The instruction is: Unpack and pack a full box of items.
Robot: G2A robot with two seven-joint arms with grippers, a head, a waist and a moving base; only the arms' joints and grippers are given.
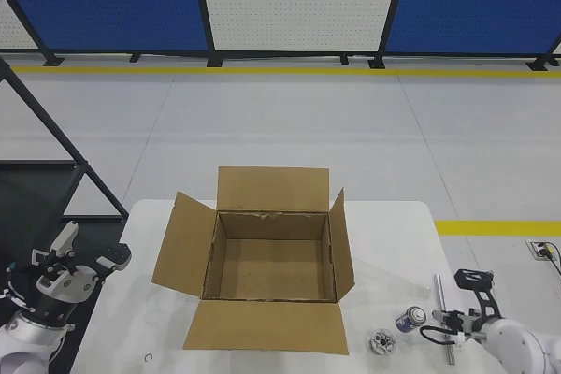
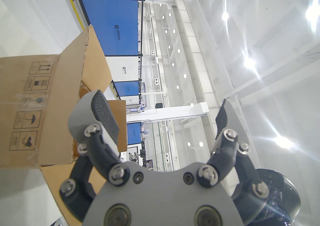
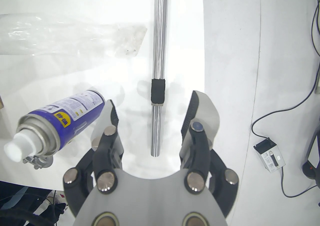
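The right end effector (image 3: 153, 101) hangs over the right side of the white table (image 1: 393, 243) with its fingers spread wide and nothing between the pads, straddling the near end of a polished steel rod with a black band around it (image 3: 159, 36). The rod lies flat on the table and runs away from the wrist, close to the table's right edge. Just beside one finger stands a blue spray can with a white nozzle (image 3: 65, 116), apart from the rod, and a small round metal part (image 1: 383, 341) lies next to the can on the side away from the rod. Beyond the can, a crumpled clear plastic bag (image 3: 62, 34) lies flat, one corner near the rod. The left end effector (image 2: 162, 101) is at the table's left edge, fingers likewise wide apart and gripping nothing, tipped up toward the ceiling, with a flap of the box beside it. The brown cardboard box (image 1: 271, 227) sits in the middle of the table, all four flaps folded outward and its bare bottom showing. A small dark ring (image 1: 148, 357) lies near the table's front left corner.
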